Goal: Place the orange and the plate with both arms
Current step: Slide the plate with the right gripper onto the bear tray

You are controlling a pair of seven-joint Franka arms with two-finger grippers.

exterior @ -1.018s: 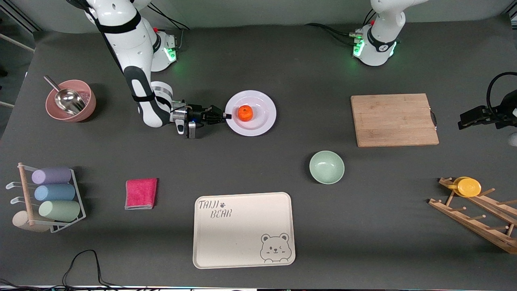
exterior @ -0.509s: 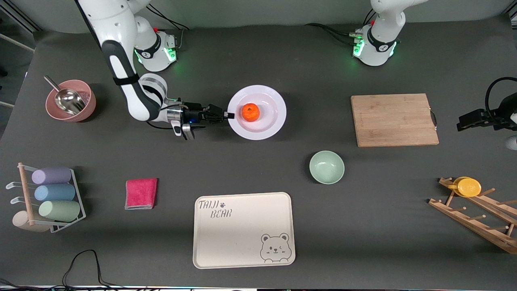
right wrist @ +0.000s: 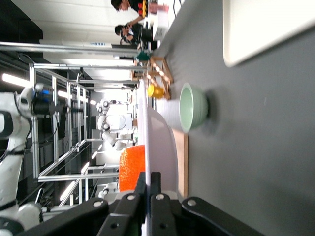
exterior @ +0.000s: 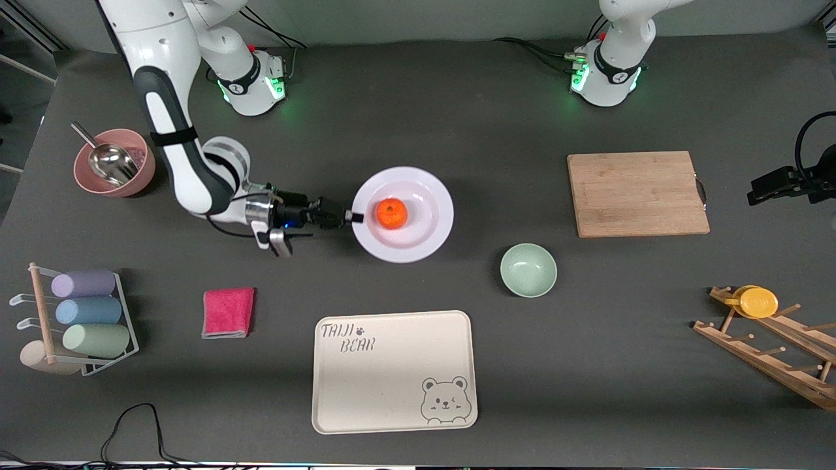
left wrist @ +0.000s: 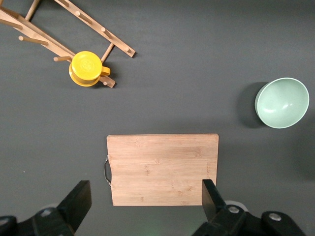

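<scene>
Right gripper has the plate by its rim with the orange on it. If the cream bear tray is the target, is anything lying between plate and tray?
Nothing visible does. The right gripper is shut on the rim of the plate, which carries the orange. The bear tray lies nearer the front camera, only bare mat between. The green bowl sits off toward the left arm's end. The left gripper waits open over the cutting board.

The dark grey table [exterior: 418, 91] is carrying plenty. A cream bear tray [exterior: 392, 385] is lying nearest the front camera, mid-table. A folded pink cloth [exterior: 228, 313] is sitting beside it toward the right arm's end, with a wire cup rack [exterior: 40, 307] standing at that same end and a pink bowl [exterior: 147, 171] resting farther from the camera. A mint-green bowl [exterior: 528, 269] is sitting just farther back than the tray, near a wooden cutting board [exterior: 637, 194]. A wooden peg rack [exterior: 771, 356] is lying at the left arm's end. A black cable [exterior: 130, 418] is trailing along the near edge.
</scene>
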